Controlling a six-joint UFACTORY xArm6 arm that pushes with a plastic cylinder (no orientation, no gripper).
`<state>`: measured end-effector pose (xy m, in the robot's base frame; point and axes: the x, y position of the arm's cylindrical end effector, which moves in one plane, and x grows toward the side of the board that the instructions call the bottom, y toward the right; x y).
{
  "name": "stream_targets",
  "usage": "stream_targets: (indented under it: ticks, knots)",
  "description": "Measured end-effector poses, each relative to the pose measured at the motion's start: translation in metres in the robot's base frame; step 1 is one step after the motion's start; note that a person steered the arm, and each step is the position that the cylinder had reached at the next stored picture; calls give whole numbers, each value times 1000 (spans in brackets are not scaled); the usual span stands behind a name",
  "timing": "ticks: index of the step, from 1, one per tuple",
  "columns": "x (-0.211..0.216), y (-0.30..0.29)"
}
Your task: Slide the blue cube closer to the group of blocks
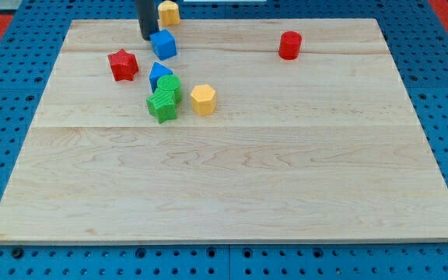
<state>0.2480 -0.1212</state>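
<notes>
My tip [147,37] rests on the board [286,171] near the view's top, touching or just beside the upper-left edge of the blue cube [163,44]; I carry no jaws, only a bare rod, so there is nothing to spread or pinch. The cube sits near the board's top edge, left of centre, a little above the group it must join. That group lies just below it: a blue block [159,74] of unclear shape, partly hidden behind two green blocks [163,99] that overlap, a yellow hexagon [203,99] just to their right, and a red star [123,64] off to their left. To do this step well, I judge I should get squarely behind the cube on its upper side and push toward the view's bottom, keeping the contact centred so the cube does not spin off to the right. A slow, short stroke ought to do, stopping before the cube knocks the blue block and scatters the cluster. The red star is close on the left, so I would keep my rod from drifting that way. Counting: two blue pieces, two green, two yellow (the second, a yellow block [169,12], sits at the top edge just right of my rod), and two red, the star and a red cylinder [289,45] well apart on the right.
</notes>
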Motion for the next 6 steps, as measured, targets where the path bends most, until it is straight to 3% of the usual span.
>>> stream_targets:
  ticks: [1,2,3,4,6]
  knots:
    - [13,21]
    - [-13,21]
    - [-3,44]
    - [39,36]
    - [55,2]
